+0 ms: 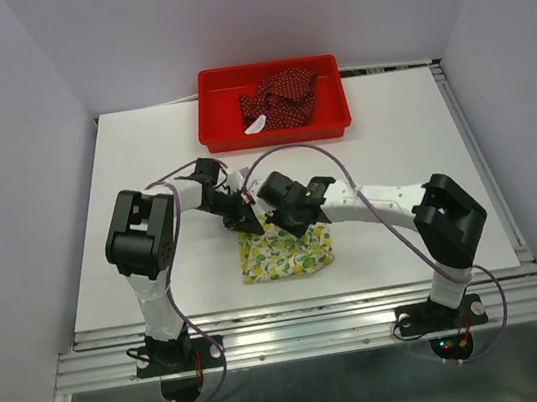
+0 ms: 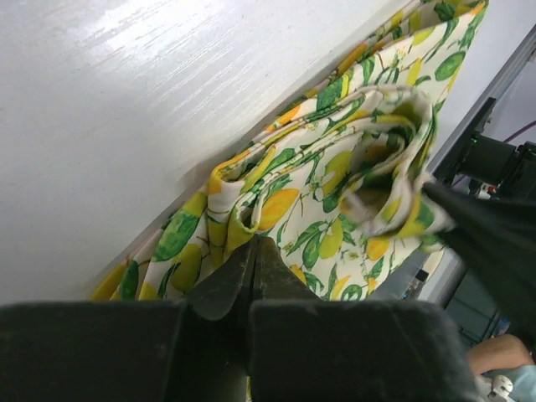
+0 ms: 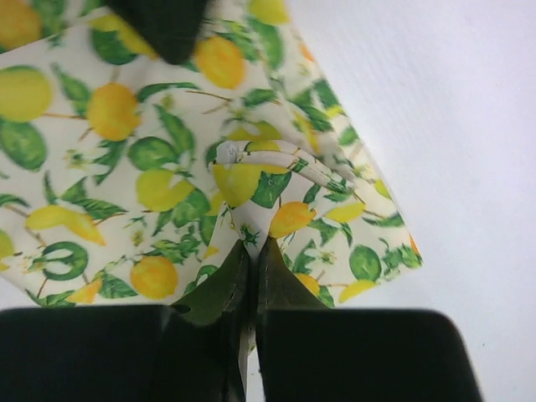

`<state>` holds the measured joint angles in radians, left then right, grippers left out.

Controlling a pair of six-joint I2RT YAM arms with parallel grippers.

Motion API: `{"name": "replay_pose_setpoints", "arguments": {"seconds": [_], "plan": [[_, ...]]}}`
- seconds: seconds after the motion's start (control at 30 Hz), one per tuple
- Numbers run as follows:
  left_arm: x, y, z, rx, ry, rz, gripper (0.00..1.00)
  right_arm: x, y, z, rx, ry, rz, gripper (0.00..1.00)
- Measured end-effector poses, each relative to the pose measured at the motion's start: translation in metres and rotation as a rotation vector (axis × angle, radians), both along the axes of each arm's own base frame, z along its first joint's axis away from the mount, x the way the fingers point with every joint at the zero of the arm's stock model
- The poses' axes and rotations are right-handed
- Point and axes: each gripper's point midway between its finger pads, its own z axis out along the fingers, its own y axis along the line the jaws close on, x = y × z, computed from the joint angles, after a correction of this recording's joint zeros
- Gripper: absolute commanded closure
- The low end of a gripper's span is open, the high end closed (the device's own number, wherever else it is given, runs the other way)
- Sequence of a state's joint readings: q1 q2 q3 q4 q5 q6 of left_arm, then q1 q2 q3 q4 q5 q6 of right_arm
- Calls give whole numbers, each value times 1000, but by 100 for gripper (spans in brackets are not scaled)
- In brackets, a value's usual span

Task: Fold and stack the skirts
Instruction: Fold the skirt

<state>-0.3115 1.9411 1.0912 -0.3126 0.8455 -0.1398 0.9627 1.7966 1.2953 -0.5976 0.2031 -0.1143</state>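
Lemon skirt lies on the tabletop toward the front edge, between the two arms. It is flat on its near side and bunched into loose layers on the far side, where both arms meet it. Red skirt sits crumpled in the tray at the back, well apart from the work. Left claw: jaws drawn together to a slit, tips nipping an edge of lemon cloth. Right claw: jaws also pressed together, a thin pleat of the same skirt caught between the tips. The two claws sit close beside each other on the skirt's far edge. Judgement: the step in hand is a fold of the lemon skirt, and the task is at an early stage, with the red skirt not yet begun. To do the fold well, raise both claws together and level, and spread them slightly so the gripped edge pulls taut and the rumpled lining smooths out. Carry the edge over low and lay it on the flat part with the hems matched. Let go only once the cloth rests on the tabletop. Risks: a pinch may hold only one layer, so the rest sags. The claws are also near enough to knock together.
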Motion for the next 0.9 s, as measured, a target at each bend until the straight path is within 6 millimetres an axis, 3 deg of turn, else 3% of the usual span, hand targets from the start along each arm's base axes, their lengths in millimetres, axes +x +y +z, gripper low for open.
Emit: {"name": "replay_pose_setpoints", "arguments": {"seconds": [0.1, 0.27, 0.47, 0.63, 0.83, 0.9], "plan": [[1, 1, 0, 0, 0, 2, 99, 16, -20, 7, 50, 16, -89, 99], [2, 1, 0, -1, -4, 6, 100, 46, -49, 22, 223, 58, -266, 90], [4, 1, 0, -2, -11, 6, 100, 50, -62, 7, 373, 189, -386, 83], [5, 3, 0, -4, -16, 6, 99, 57, -64, -1, 488, 291, -452, 89], [11, 17, 6, 27, -96, 12, 73, 64, -66, -16, 586, 356, -491, 95], [11, 23, 15, 42, -143, 16, 71, 62, -69, -24, 599, 382, -506, 96]]}}
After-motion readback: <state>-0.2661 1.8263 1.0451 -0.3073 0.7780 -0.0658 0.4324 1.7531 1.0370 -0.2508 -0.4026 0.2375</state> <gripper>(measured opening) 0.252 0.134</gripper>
